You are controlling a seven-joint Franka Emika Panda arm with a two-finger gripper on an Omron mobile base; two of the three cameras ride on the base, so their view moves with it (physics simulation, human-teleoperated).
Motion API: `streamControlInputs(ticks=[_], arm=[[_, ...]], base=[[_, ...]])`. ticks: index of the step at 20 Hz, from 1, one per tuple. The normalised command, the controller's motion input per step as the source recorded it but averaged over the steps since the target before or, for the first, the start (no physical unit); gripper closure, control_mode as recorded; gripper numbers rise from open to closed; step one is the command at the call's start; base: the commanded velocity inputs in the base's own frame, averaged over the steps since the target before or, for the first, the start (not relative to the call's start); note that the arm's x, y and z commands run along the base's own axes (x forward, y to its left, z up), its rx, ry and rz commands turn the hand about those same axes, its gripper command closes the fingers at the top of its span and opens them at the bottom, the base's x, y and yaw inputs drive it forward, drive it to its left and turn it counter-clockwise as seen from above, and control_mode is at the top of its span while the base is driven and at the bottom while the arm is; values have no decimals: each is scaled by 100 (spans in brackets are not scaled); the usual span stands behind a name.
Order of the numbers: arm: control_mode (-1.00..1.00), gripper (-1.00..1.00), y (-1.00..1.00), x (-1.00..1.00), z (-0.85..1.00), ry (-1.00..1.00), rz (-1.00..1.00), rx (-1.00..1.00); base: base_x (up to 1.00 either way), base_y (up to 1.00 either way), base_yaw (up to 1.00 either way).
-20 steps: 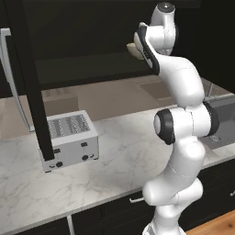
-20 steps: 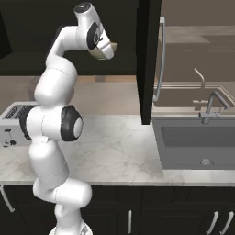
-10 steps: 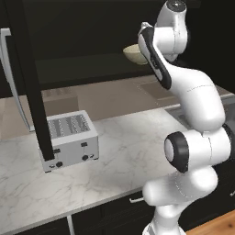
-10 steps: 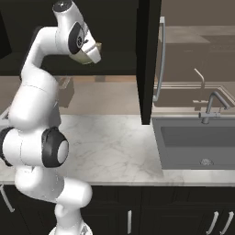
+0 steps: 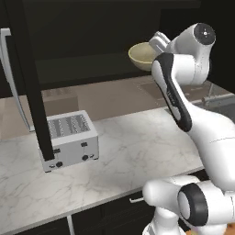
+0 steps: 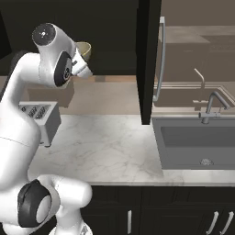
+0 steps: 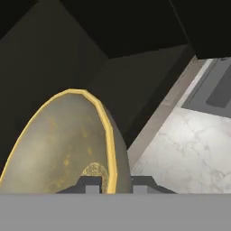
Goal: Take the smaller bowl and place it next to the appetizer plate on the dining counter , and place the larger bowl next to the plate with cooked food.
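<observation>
A tan bowl [image 5: 142, 56] with a yellow rim hangs high in front of the dark open cabinet, roughly upright. My gripper [image 5: 155, 46] is shut on its rim. In the right base view the bowl [image 6: 85, 49] shows just behind the hand, with the gripper [image 6: 84, 58] below it. The hand view looks into the bowl [image 7: 58, 144], its rim pinched by the gripper [image 7: 113, 181] between the two fingertips [image 7: 92, 182]. Whether this is the smaller or the larger bowl I cannot tell.
A silver toaster [image 5: 69, 137] stands on the marble counter [image 5: 137, 151] at the left. A black cabinet door [image 6: 148, 59] hangs open beside the sink [image 6: 197, 142] and its faucet [image 6: 211, 103]. Another dark door edge [image 5: 30, 82] drops in front of the toaster.
The arm's elbow has swung out to the side while the hand stays high with the bowl. The jaws have closed a little tighter on the rim.
</observation>
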Motion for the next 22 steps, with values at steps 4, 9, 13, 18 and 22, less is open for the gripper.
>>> streamControlInputs(ticks=[4,9,13,18,22], arm=[[-100,100,-6,-100,6,5,13,2],[-100,100,0,-100,35,10,14,0],[-100,100,0,-96,47,21,11,0],[-100,100,7,-68,18,39,6,-8],[100,100,7,-38,-3,26,2,-13]], base=[[0,0,0],[0,0,0],[0,0,0],[0,0,0],[-22,0,0]])
